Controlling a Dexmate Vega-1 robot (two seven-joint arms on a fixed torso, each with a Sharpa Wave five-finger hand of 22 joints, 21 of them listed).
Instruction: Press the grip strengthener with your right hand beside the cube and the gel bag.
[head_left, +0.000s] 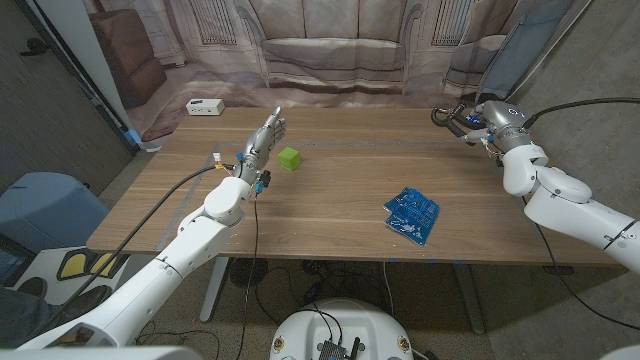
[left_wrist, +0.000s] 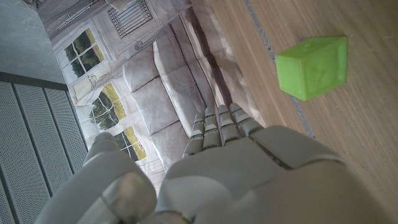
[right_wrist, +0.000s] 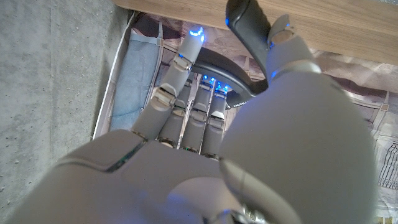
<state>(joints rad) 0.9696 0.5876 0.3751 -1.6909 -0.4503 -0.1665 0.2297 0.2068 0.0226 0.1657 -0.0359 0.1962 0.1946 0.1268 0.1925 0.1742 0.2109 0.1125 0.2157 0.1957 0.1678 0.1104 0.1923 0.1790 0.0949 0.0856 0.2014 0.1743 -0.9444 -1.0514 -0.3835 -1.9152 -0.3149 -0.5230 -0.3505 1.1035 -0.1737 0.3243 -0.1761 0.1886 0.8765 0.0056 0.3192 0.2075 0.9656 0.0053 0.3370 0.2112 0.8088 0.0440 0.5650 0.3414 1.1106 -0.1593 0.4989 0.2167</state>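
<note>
While the right hand (head_left: 472, 120) hangs at the counter's (head_left: 330, 215) far right corner, fingers clamped on the grip strengthener (head_left: 447, 113), cube (head_left: 289, 158) and gel bag (head_left: 411, 214) lie well apart from them. Beside the cube, the left hand (left_wrist: 242, 168) waits, fingers straight and together. Right wrist view: fingers (right_wrist: 186, 93) wrap the strengthener's dark handle (right_wrist: 249, 25), seemingly ready to squeeze.

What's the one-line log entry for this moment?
right hand: holds grip strengthener at far right table edge | left hand: open beside green cube | blue gel bag: untouched
</note>
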